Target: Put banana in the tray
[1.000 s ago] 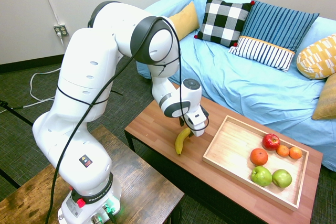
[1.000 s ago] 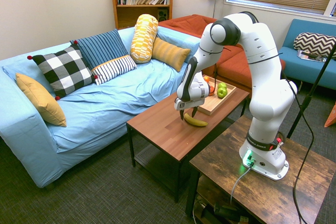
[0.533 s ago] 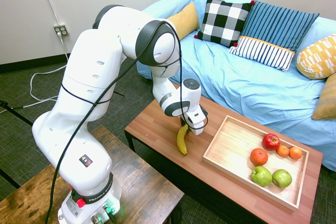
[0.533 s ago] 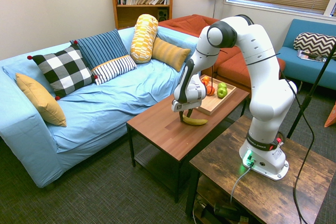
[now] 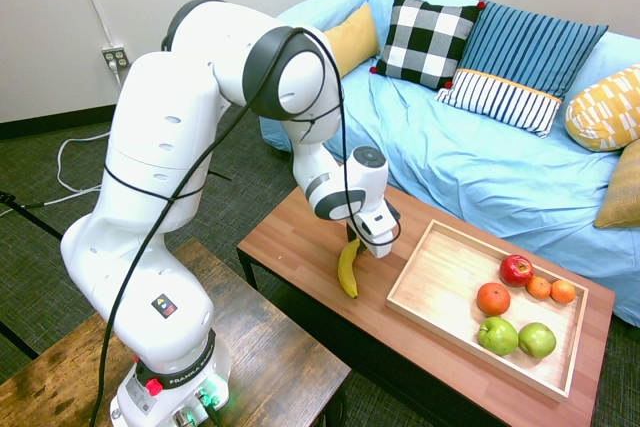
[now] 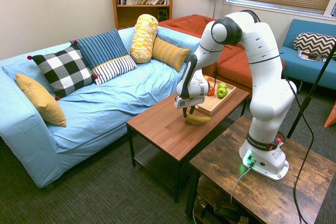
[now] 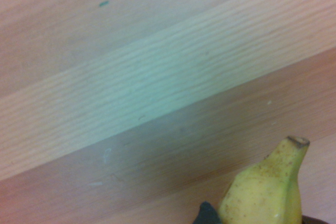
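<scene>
banana (image 5: pixel 347 267): clamped at its upper end by gripper (image 5: pixel 362 245), long axis hung toward 6 o'clock above table (image 5: pixel 300 237); tray (image 5: pixel 440 277) lies at 3 o'clock, apples (image 5: pixel 516 337) kept inside it

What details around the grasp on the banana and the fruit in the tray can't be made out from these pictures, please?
- Contact between the gripper and the banana: the gripper body covers it in both exterior views.
- Whether the banana's lower end is off the table: too small to tell.
- Most of the banana in the wrist view: cut off by the bottom edge.
- Fruit in the tray, second exterior view: partly behind the arm.
</scene>
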Tool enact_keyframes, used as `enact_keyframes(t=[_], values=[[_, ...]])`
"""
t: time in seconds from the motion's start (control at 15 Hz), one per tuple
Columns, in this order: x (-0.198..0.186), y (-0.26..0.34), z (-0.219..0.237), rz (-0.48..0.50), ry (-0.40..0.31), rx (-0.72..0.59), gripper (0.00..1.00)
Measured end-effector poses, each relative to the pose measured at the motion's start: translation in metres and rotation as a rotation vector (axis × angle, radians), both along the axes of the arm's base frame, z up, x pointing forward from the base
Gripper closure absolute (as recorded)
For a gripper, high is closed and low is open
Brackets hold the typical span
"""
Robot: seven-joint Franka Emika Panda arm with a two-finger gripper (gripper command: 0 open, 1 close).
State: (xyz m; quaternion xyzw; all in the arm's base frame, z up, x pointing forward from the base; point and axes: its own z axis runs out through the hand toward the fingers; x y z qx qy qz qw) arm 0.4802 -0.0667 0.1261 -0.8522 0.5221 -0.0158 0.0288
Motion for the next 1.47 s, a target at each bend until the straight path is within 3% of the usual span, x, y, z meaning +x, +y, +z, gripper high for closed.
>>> enact_keyframes(t=[0.4,0.67,1.07,1.47], values=[[0.047,-0.064,0.088,0.005,-0.050,-0.049,1.00],[0.083,-0.115,0.117,-0.035,-0.064,-0.068,1.00],[0.107,-0.194,0.090,-0.089,-0.035,-0.095,1.00],[0.124,-0.197,0.048,-0.105,-0.016,-0.051,1.00]])
